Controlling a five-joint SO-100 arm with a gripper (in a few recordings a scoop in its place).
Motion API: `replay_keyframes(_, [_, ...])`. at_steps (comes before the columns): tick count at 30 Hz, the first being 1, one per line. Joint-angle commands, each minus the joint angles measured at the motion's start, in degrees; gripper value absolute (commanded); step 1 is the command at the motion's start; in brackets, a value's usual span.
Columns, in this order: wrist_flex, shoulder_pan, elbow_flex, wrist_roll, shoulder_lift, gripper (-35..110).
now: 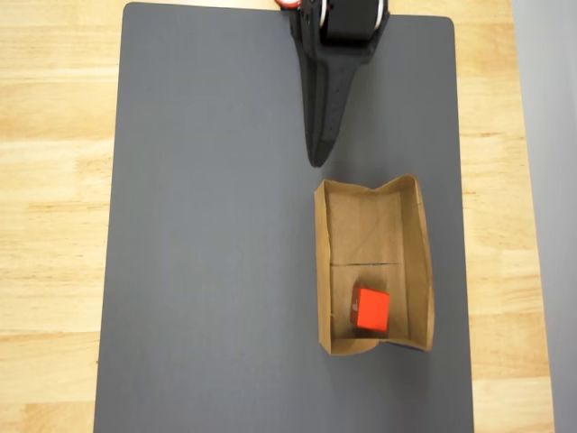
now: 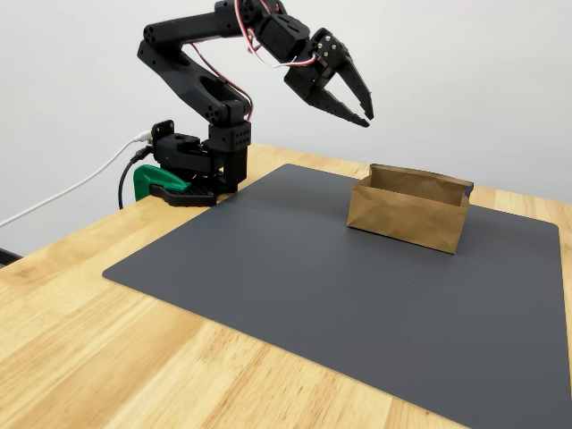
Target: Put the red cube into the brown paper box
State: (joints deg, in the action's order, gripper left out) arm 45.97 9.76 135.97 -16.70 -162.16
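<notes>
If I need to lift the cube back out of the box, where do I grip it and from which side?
Come straight down from above: the box walls block any side approach. The cube sits on the floor near the lower end in the overhead view, slightly turned. Rotate the gripper to match and close on two opposite flat faces, probably the pair farther from the end wall.
</notes>
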Motion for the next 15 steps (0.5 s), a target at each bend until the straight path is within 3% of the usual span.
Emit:
replay_keyframes(1, [1.7,2.1,2.4,-0.6,-9.2,0])
replay_keyframes(15, [-8.7,3.3,16.6,4.0,-17.8,0])
